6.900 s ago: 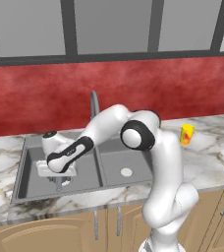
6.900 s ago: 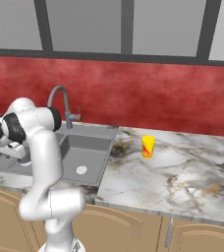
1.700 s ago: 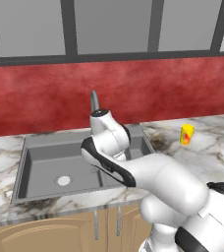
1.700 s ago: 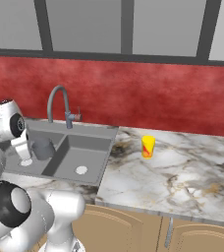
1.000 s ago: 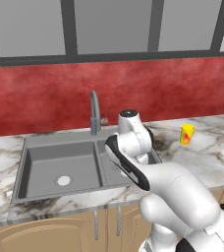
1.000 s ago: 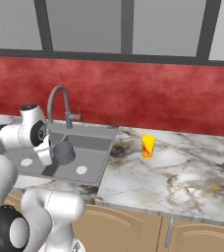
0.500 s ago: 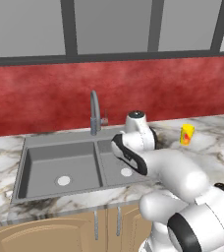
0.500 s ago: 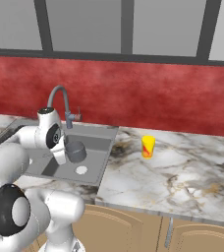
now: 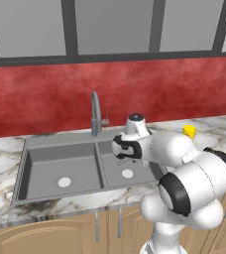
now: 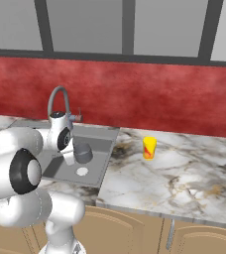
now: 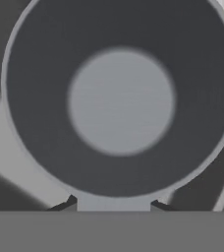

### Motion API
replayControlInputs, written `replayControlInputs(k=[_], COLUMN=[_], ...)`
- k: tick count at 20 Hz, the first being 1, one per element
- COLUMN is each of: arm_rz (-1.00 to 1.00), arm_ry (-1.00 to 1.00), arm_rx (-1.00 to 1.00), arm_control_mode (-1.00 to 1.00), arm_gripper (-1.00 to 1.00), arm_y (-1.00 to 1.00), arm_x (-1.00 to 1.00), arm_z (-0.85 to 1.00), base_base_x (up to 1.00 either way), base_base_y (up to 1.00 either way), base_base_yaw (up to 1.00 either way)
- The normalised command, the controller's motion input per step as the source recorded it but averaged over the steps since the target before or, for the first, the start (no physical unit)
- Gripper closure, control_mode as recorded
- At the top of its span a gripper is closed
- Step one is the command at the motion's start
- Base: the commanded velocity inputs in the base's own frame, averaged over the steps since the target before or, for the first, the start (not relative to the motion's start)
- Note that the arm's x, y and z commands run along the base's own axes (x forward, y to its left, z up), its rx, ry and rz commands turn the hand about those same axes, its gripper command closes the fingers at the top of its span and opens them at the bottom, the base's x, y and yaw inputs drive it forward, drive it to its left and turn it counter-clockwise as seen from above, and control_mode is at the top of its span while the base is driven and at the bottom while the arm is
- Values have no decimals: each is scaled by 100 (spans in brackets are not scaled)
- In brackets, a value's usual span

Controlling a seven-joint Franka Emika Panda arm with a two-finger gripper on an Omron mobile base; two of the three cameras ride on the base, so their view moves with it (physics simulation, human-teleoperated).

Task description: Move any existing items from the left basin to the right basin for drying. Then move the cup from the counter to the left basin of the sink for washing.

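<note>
While gripper [image 10: 77, 153] clasps pot [image 10: 83, 153] — above right basin [image 10: 96, 171].

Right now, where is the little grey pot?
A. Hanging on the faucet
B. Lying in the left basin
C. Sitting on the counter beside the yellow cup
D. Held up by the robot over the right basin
D: the gripper holds the grey pot above the right basin and its white drain.

The arm [image 9: 184, 168] is glossy white with bulbous rounded links, wide dark bands and black discs at its joints, a grey-capped wrist, and two small dark fingers [image 11: 158, 207] at its end.
</note>
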Motion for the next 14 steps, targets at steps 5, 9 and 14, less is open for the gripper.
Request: replayControlInputs(k=[5, 9, 14], arm_rz=[1, 1, 0], arm_ry=[0, 0, 1], arm_rx=[2, 2, 1], arm_control_mode=[-100, -100, -100], arm_gripper=[100, 100, 100], arm_y=[0, 0, 0], arm_x=[34, 25, 26], arm_z=[-40, -38, -34], base_base_x=[0, 0, 0], base_base_y=[0, 0, 0], base_base_yaw=[0, 0, 0])
